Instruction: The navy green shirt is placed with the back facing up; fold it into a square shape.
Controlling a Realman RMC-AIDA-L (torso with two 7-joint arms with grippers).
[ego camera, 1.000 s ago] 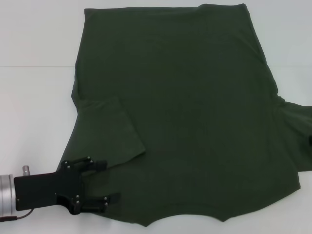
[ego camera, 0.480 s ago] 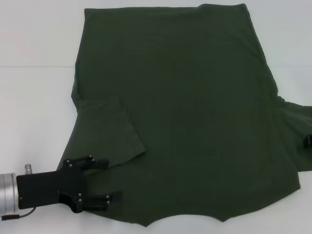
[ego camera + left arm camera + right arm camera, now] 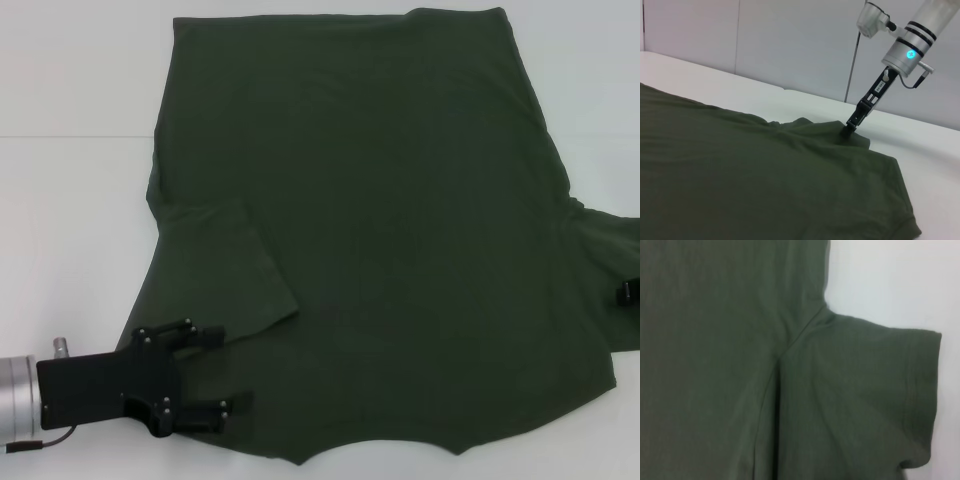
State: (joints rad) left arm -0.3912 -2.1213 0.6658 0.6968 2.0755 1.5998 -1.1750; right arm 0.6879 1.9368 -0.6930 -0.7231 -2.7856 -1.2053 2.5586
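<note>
We note the left gripper [image 3: 218,375], fingers apart, holding still over the shirt [image 3: 400,220]; the right gripper [image 3: 628,291] has arrived at the sleeve, grip indeterminate.

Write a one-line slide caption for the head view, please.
Green shirt lies flat on the white table, left sleeve folded inward; open left pincer at the shirt's near-left edge.

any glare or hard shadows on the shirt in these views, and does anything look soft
Head view: the navy green shirt is evenly lit, matte, no glare, with almost no shadow around the left gripper. Left wrist view: the right gripper casts little shadow. Right wrist view: close, slightly soft fabric, darker along the sleeve seam.
</note>
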